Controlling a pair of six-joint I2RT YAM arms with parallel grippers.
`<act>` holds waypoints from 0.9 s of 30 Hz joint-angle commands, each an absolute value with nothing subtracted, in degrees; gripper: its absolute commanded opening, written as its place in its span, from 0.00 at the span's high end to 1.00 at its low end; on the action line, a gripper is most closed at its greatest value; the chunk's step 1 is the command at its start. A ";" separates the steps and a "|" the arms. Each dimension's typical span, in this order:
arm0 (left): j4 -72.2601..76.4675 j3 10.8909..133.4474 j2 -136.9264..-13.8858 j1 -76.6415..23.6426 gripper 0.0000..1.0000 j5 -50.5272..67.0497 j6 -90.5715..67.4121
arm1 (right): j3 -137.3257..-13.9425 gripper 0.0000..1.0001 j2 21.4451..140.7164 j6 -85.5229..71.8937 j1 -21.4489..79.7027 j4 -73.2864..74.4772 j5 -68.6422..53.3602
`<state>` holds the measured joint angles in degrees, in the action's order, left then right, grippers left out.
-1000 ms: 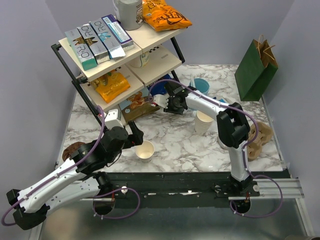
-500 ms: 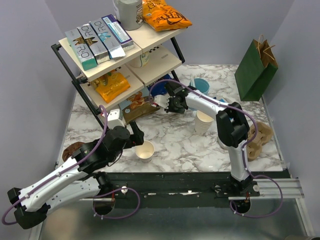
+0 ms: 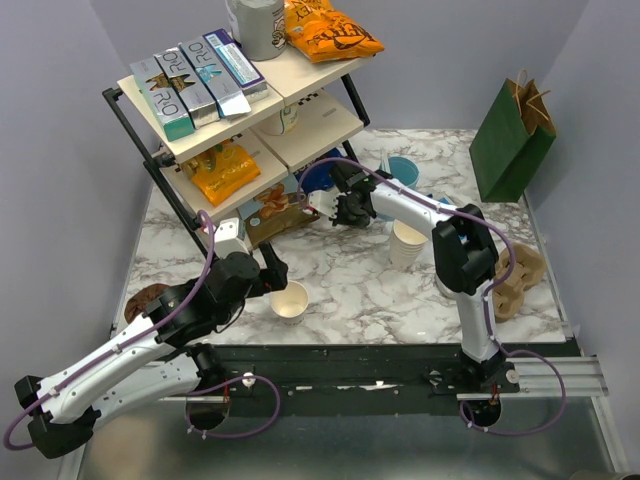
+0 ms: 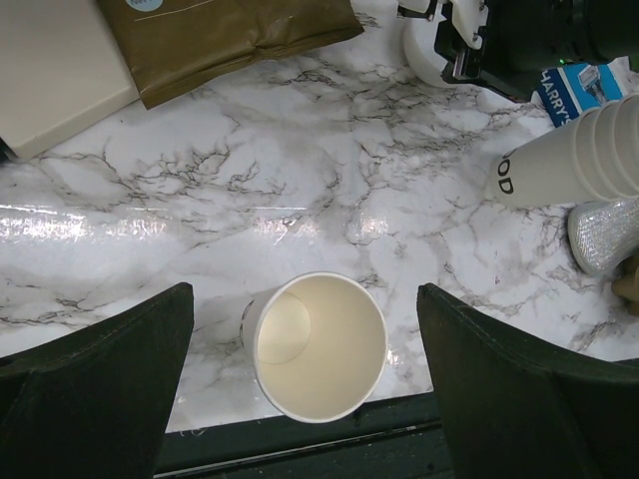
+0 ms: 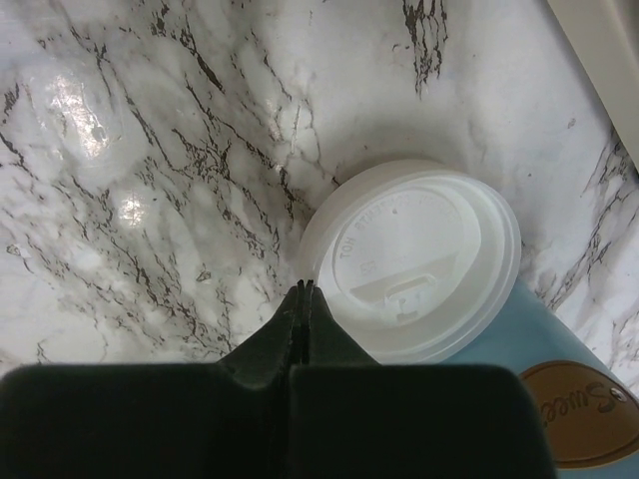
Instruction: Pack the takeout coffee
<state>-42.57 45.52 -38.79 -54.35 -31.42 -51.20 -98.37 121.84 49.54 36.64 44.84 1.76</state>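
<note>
The takeout coffee's small cream paper cup [image 3: 290, 300] stands upright and lidless near the table's front edge. My left gripper [image 3: 268, 272] hovers over it, open. In the left wrist view the cup [image 4: 318, 344] sits between the two wide-apart fingers, touching neither; the left gripper [image 4: 300, 309] holds nothing. The round white lid [image 5: 419, 259] lies apart from the cup, by the shelf's foot, against the foot of the light blue cup [image 5: 519, 344]. My right gripper [image 3: 345, 208] is shut, its tips [image 5: 305, 287] pinched on the lid's left rim.
A stack of lidless cream cups [image 3: 407, 243] stands right of centre. Behind it is a light blue cup [image 3: 403, 170]. A green paper bag [image 3: 512, 140] stands at the back right. A shelf rack [image 3: 240, 110] fills the back left. A cardboard carrier [image 3: 515, 275] lies at the right.
My right gripper has closed its fingers at the lid's rim, barely shifting. The left arm and the cup have stayed where they were.
</note>
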 commanded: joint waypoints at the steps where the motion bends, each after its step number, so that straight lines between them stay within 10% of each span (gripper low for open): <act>1: -42.36 46.41 -38.50 -54.14 0.01 -32.70 -50.80 | -99.67 0.99 119.18 49.48 36.39 46.85 0.44; 27: -35.25 44.38 -43.33 -54.14 0.01 -27.60 -48.78 | -96.42 0.99 116.01 41.48 36.30 46.23 -3.79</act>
<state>-37.43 45.15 -43.16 -54.35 -29.15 -49.65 -96.53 114.76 42.17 36.64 46.33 -6.09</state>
